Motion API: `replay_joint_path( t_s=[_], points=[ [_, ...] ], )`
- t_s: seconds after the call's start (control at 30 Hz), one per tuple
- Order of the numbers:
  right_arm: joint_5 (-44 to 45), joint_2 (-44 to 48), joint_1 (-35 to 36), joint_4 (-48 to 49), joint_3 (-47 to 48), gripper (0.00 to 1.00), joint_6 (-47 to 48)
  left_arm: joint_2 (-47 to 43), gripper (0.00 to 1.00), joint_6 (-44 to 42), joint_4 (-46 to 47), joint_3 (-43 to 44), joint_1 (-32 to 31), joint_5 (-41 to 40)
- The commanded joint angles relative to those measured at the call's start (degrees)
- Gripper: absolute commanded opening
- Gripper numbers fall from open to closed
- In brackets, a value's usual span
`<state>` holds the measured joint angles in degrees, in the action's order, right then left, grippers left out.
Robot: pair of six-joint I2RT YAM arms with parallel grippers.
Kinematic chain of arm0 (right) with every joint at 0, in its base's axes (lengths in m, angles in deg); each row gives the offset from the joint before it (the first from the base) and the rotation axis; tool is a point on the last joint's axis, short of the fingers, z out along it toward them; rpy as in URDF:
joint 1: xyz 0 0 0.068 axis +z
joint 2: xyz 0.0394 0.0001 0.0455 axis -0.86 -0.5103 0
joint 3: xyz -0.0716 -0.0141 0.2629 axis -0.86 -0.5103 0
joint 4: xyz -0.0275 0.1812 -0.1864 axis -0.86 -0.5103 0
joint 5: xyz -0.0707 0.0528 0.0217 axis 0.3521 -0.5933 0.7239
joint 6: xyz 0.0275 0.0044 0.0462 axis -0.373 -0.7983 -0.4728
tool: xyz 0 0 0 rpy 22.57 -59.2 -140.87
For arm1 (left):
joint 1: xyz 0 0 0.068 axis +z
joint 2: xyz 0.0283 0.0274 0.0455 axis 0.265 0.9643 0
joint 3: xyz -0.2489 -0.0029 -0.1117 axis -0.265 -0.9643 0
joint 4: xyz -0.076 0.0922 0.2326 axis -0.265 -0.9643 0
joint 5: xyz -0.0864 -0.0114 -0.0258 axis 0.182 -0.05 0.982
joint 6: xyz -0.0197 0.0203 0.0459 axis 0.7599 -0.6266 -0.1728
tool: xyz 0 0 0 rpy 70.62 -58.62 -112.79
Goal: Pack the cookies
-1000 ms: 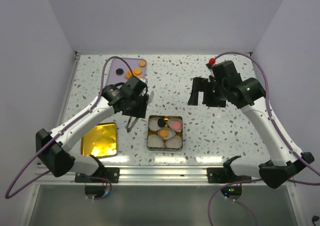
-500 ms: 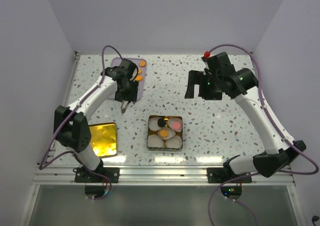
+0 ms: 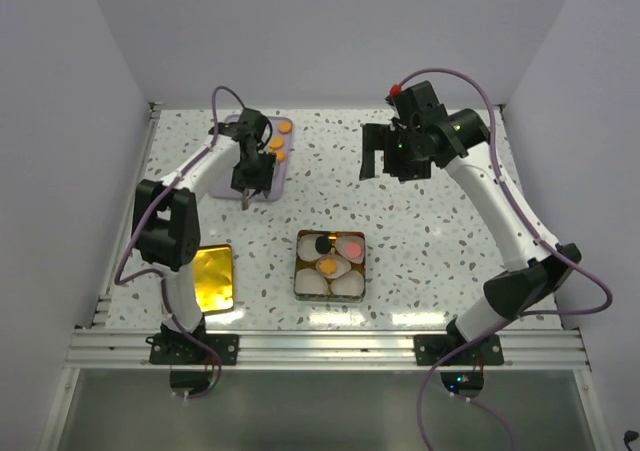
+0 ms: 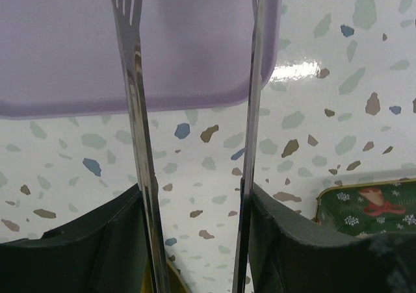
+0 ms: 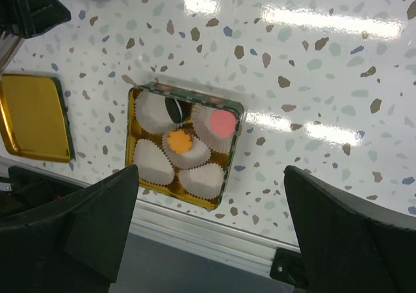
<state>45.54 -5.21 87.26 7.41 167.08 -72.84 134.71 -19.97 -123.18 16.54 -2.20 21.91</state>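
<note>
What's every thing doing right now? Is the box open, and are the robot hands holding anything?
Square metal tin: open, lid off.
White paper cups: three hold a cookie, two empty.
Gold lid: lying flat, left of the tin.
Purple tray: some orange cookies on it.
Metal tongs: open, empty, tips over the tray.
Left gripper: holding the tongs.
Right gripper: open, empty.
</note>
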Motion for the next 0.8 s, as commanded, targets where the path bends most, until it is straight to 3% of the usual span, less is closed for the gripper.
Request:
replay_joint_path(
  t_s=[0.0,0.5,0.77],
  points=[
    [0.84,-2.46,-0.17,-1.52,4.45,0.97,1.81,1.93,0.58,-3.47,2.1,4.55,0.69,1.58],
    [1.1,-7.47,-0.43,-2.31,8.85,0.97,2.43,11.42,0.58,-4.79,-0.18,14.74,2.71,2.81],
    [1.1,-7.91,-0.79,-1.96,8.77,0.97,2.51,10.64,0.56,-4.79,-0.27,12.82,2.97,3.52]
  ],
)
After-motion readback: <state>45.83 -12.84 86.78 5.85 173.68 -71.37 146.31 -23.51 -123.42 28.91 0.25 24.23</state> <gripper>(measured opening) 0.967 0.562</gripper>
